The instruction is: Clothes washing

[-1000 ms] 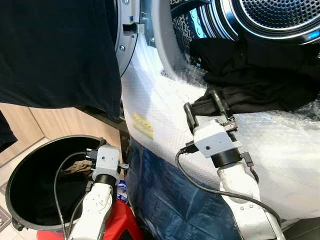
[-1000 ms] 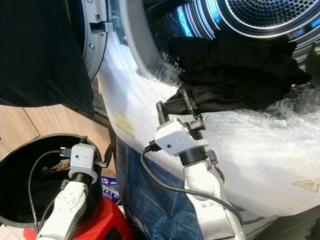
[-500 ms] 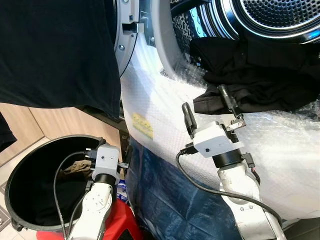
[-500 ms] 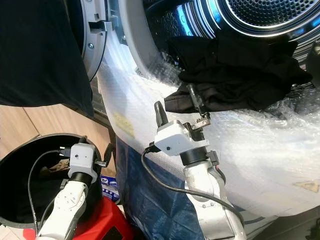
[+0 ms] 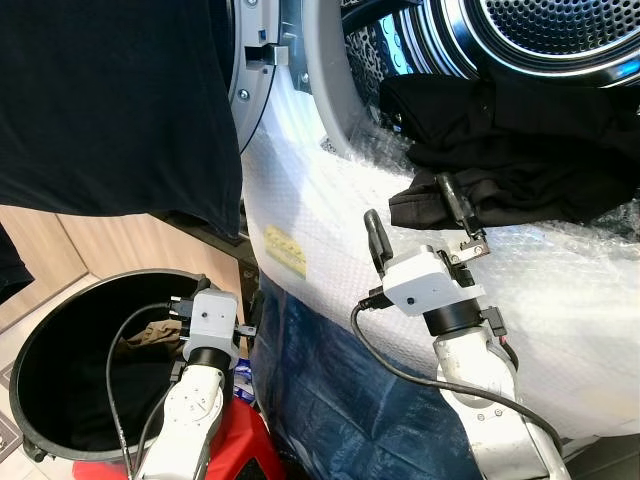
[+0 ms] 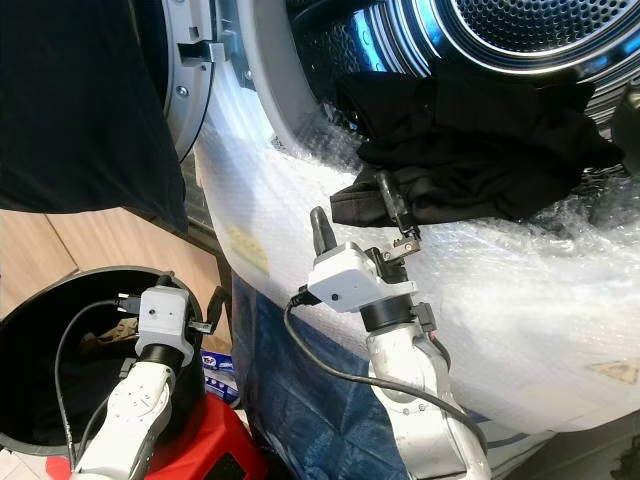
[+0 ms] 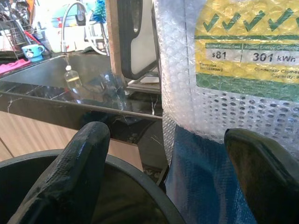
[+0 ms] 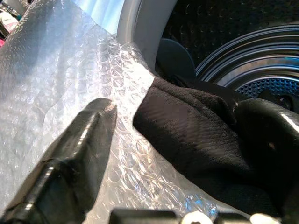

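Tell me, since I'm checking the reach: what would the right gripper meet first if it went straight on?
Most likely the black garment lying on the bubble wrap at the drum's mouth; the open right gripper points straight at its edge.

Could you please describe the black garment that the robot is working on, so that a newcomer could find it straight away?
Find the open washing machine, its front wrapped in bubble wrap. The black garment lies bunched across the lower lip of the opening, half spilling out, just beyond the open right claw. Unlike the dark cloth hanging at left, it is crumpled.
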You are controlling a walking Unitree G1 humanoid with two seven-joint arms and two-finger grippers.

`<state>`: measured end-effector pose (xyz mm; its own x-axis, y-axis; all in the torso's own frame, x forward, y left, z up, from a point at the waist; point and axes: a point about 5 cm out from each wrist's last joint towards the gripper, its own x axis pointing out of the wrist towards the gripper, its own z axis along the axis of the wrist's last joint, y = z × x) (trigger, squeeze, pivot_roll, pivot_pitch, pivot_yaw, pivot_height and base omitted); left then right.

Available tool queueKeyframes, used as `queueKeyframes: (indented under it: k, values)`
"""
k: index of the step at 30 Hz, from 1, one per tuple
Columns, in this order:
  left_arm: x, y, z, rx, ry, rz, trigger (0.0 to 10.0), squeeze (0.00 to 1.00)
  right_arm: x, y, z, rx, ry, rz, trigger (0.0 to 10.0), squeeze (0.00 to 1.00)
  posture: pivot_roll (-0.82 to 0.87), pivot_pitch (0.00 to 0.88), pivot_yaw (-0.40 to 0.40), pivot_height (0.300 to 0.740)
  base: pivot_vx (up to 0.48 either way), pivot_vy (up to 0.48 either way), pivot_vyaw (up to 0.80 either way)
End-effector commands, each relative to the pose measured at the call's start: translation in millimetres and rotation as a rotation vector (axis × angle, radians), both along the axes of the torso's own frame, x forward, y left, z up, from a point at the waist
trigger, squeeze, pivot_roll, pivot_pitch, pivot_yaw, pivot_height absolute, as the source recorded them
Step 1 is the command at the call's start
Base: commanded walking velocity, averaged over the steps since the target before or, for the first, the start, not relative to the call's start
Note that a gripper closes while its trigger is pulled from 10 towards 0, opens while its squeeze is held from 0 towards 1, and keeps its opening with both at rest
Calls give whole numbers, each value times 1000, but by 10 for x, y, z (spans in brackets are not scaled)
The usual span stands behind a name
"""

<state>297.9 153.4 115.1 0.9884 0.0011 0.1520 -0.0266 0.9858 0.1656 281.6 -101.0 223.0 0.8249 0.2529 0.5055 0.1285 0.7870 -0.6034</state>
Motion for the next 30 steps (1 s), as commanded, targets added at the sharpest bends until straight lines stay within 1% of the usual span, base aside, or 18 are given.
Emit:
queueKeyframes:
  k: [1,25,30]
  values:
    - [5,-7,31,1,-5,0,10000,0,39,-48,-9,5,10,-30,0,0,35,116,-87,740,0,0,0]
    - [-2,-15,21,3,0,-3,10000,0,44,-43,-10,35,19,-16,0,0,37,114,-86,740,0,0,0]
    - [-5,-13,19,3,0,0,10000,0,42,-38,17,42,10,-13,0,0,37,114,-86,740,0,0,0]
